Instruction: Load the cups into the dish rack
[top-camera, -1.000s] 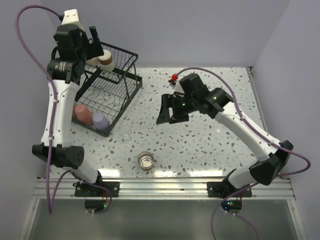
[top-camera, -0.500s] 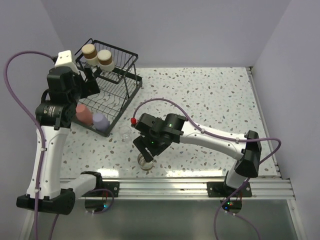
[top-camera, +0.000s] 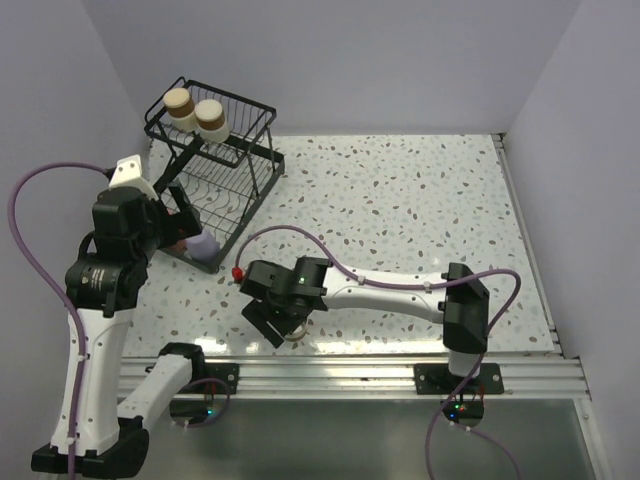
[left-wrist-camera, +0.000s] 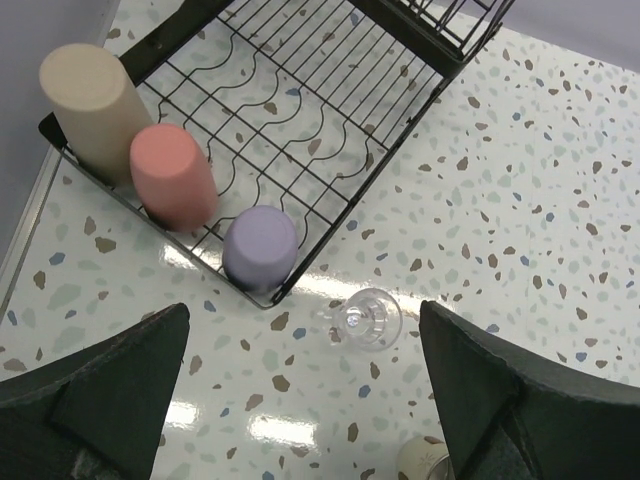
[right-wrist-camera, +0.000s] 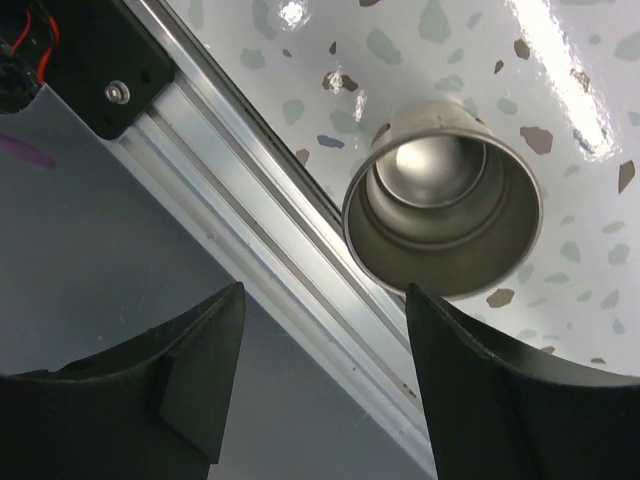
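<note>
The dish rack (top-camera: 262, 168) held a tan cup (left-wrist-camera: 92, 100), red-pink cup (left-wrist-camera: 172, 176) and lavender cup (left-wrist-camera: 260, 247) in its lower tray (left-wrist-camera: 300, 115), and two cups (top-camera: 178, 102) (top-camera: 211, 116) in its far basket (top-camera: 250, 108). The glass cup (left-wrist-camera: 367, 318) and steel cup (right-wrist-camera: 442, 210) sat on the worktop (top-camera: 400, 200). The left jaws and right jaws were apart.

Both my pincers gape wide.
My left pincer (top-camera: 178, 220) hangs at the near-left corner of the dish rack (top-camera: 256, 165); my right pincer (top-camera: 272, 325) reaches low, well in front of it.
</note>
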